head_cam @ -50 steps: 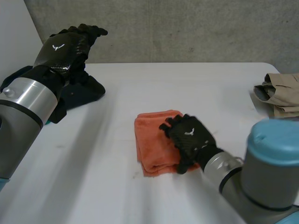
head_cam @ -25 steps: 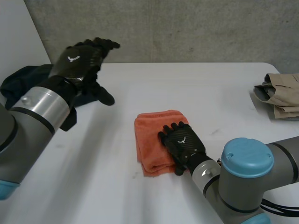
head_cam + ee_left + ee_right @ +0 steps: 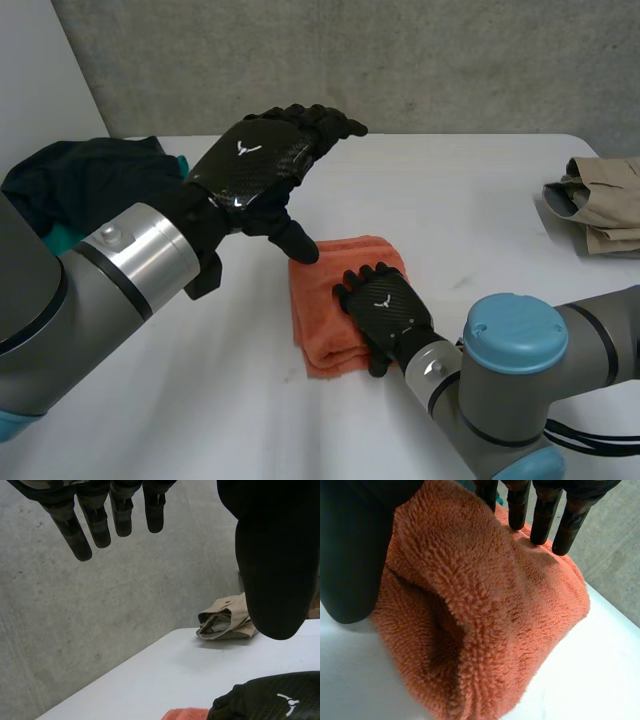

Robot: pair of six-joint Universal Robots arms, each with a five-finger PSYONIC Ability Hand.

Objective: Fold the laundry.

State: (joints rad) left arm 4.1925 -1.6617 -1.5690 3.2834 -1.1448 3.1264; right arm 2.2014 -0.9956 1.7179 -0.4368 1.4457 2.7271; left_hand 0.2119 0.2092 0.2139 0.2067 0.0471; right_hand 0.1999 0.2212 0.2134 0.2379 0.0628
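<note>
1. A dark garment (image 3: 85, 185) is lying bunched at the far left corner of the white counter (image 3: 470, 190), well apart from the other cloth.
2. The left hand (image 3: 250, 165) is hovering palm down above the counter, between the dark garment and the towel. Its fingers (image 3: 95, 527) are reaching out straight and slightly spread, holding nothing. Its thumb is pointing down at the towel's far left corner. It is not touching the towel.
3. The orange towel (image 3: 325, 300), the laundry being worked on, is lying folded into a thick pad near the middle of the counter, towards the robot. In the right wrist view its fluffy pile is bulging up in a soft ridge under the palm, with a rounded fold showing along one side.
4. The right hand (image 3: 388, 310) is lying palm down on the right part of the towel. Its fingers are staying straight and close together, with the tips resting on the towel's top. Its thumb is lying against the towel's edge at the side, down at the counter.
5. A beige garment (image 3: 600, 205) is lying crumpled at the counter's far right edge, well apart from the towel and both hands.
</note>
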